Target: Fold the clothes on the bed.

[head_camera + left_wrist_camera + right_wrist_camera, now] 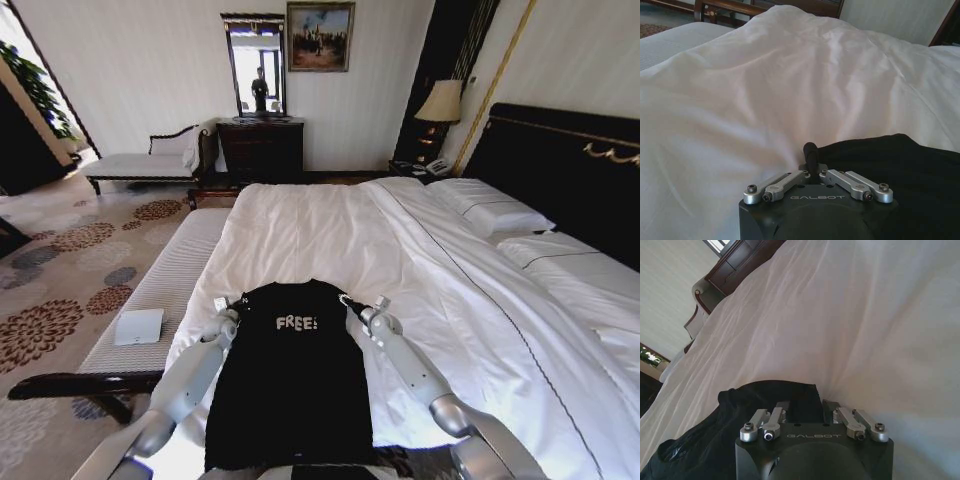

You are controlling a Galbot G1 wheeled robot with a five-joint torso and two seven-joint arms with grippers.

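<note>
head view: black t-shirt (290,380) reading "free!" on bed (330,230); left gripper (226,322), right gripper (366,314) at shoulders, finger state unclear

Head camera overlooks the bed (330,230); wrist cameras skim its duvet.

Background furnishings. A pale upholstered bench (170,285) runs along the foot of the bed, carrying a small white box (139,326). Floral-patterned carpet (60,260) covers the floor. Against the far wall stand a dark wooden dresser (261,148) with a mirror (254,65) above it and a framed painting (320,36) beside the mirror. A light chaise (150,160) sits near the dresser. A bedside lamp (441,103) stands next to the headboard.
</note>
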